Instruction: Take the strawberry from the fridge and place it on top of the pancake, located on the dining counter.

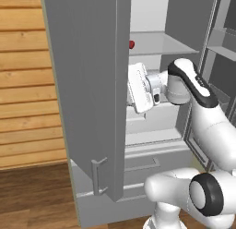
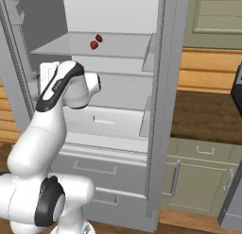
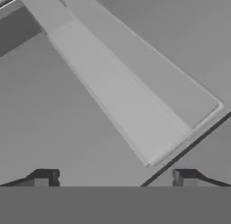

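With the fridge [image 2: 160, 110] open, the job in hand is pushing the left fridge door further open, and reaching in for the strawberry [image 2: 94, 45] should then go best if the claw [image 3: 113, 178] climbs to shelf height, squares up, and meets the tiny fruit without touching the darker red-brown item [image 2: 99, 38] just beside it at one o'clock. The claw is spread wide and empty. In the right base view the strawberry rests on the upper shelf [image 2: 123, 46], well above the hand, toward one o'clock.
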